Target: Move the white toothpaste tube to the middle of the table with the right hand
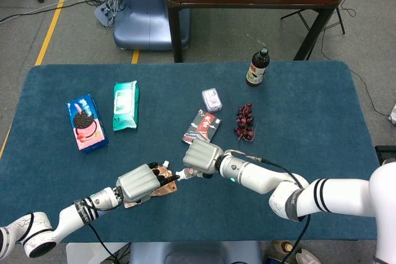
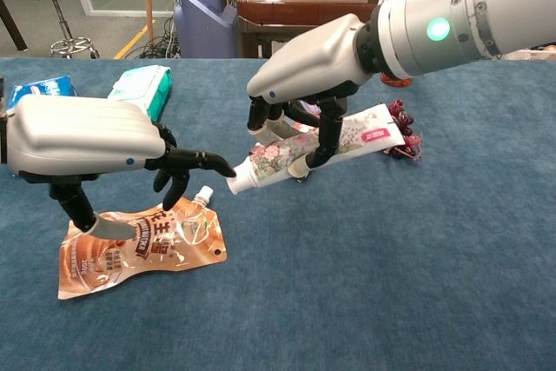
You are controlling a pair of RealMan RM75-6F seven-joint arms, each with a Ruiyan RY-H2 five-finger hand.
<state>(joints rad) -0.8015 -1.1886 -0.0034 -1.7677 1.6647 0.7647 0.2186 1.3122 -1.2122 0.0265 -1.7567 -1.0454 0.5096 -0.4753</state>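
brown pouch (image 2: 143,245): lying flat on the near-left part of the blue table (image 1: 322,128), spout cap pointing up-right, sitting under the left hand
left hand (image 2: 95,147): hovering over the pouch holding nothing, fingers (image 2: 187,162) apart and reaching right, one fingertip just beside or touching the tube's cap end; cannot tell which
right hand (image 2: 300,71): gripping the white toothpaste tube (image 2: 317,149) from above, fingers curling down over its near-left half and pinching it across the width
tube position: sitting just near of table centre, lying across, cap end pointing left toward the left hand, crimped end pointing right; looking lifted or barely skimming the cloth, cannot tell for sure
handling: likely light and soft-walled, glossy so probably a bit slippery; squeezing hard risks denting it or pushing paste at the cap; best hold is across the body near its middle, avoiding the flat crimp
risk: left fingertips are crowding the cap end
beyond: red-and-black packet (image 1: 202,127) and dark berry cluster (image 1: 245,121) lying just far of the tube; small clear box (image 1: 211,99) farther back
far left: green wipes pack (image 1: 125,104) and blue cookie pack (image 1: 86,122)
far edge: dark bottle (image 1: 258,67) standing upright
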